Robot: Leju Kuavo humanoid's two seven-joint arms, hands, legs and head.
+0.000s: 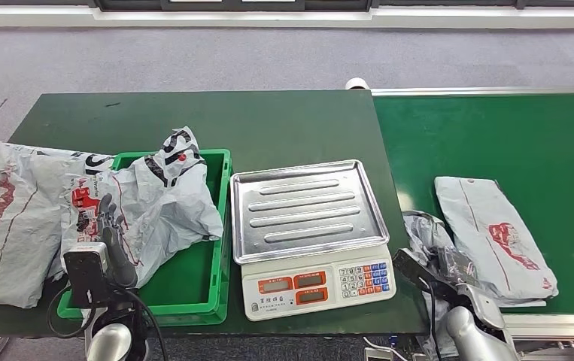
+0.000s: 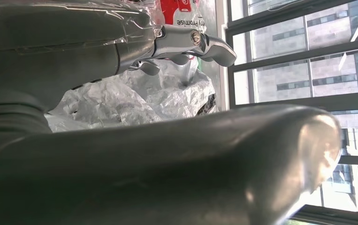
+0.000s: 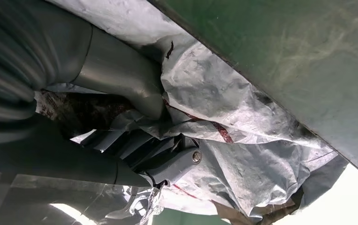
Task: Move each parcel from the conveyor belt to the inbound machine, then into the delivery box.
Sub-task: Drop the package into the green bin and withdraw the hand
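A crumpled grey parcel (image 1: 425, 229) lies at the near left edge of the green conveyor belt (image 1: 494, 135). My right hand (image 1: 451, 268) grips it; in the right wrist view the thumb (image 3: 120, 77) and the fingers (image 3: 170, 164) pinch the grey plastic (image 3: 224, 98). A second, flat grey parcel (image 1: 494, 237) lies on the belt just right of it. The scale (image 1: 306, 207) has a bare steel tray. A grey parcel (image 1: 171, 199) rests in the green crate (image 1: 186, 289). My left hand (image 1: 108, 241) stands by the crate's near left corner, fingers (image 2: 191, 42) spread and holding nothing.
Another large grey parcel (image 1: 13, 218) lies on the dark green table (image 1: 268, 120) left of the crate, partly over the table's edge. The scale's keypad and displays (image 1: 317, 282) face me. Grey carpet floor lies beyond the table.
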